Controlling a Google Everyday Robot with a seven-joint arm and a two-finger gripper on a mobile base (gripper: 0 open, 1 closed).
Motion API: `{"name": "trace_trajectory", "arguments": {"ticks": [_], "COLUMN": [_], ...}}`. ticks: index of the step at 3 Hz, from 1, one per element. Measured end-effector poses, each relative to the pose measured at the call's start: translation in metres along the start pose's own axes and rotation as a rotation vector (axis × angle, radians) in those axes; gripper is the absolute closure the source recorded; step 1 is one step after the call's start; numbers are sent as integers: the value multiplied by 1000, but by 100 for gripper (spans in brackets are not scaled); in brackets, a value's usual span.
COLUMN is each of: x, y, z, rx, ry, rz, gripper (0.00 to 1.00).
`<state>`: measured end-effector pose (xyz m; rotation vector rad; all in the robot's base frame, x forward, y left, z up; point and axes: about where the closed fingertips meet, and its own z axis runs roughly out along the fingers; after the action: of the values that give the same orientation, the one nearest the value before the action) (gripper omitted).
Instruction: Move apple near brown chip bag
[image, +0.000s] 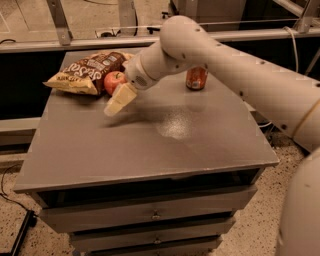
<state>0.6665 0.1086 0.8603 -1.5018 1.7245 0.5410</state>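
Apple (114, 81): round, red with a paler orange-yellow patch, shiny skin, a short stem seen on top. It is set upright on the table (150, 150), in the far-left part of the top.

Bag (85, 72): flat, crinkled, dark brown with pale yellow edges and white lettering. It is laid just left of the apple and partly behind it. The two are seen touching or nearly so; which one cannot be told.

Gripper (117, 101): pale, angled down and to the left, found just near and right of the apple, low over the tabletop. Nothing is seen held in it. Whether it is spread or pressed together cannot be told, and contact with the apple cannot be judged either. The arm (225, 60) is stretched in from the right, over the far half of the table.

Edges: the bag's left tip is placed at the left edge of the top. The apple is kept well in from the left and far edges.

Can (196, 78): orange, upright, at the far side right of centre, well apart from the apple and partly hidden by the arm.

Open room: bare grey surface is seen from the gripper out to the near and right edges, with a glare patch near the middle. Drawers (155, 214) are noted below the near edge.
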Motion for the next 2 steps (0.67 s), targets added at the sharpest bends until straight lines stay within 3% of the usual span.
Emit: {"name": "trace_trajectory", "arguments": {"ticks": [2], "x": [28], "y": [33], "z": [-115], "rx": [65], "ry": [-142], "rz": [61], "gripper": [0]}}
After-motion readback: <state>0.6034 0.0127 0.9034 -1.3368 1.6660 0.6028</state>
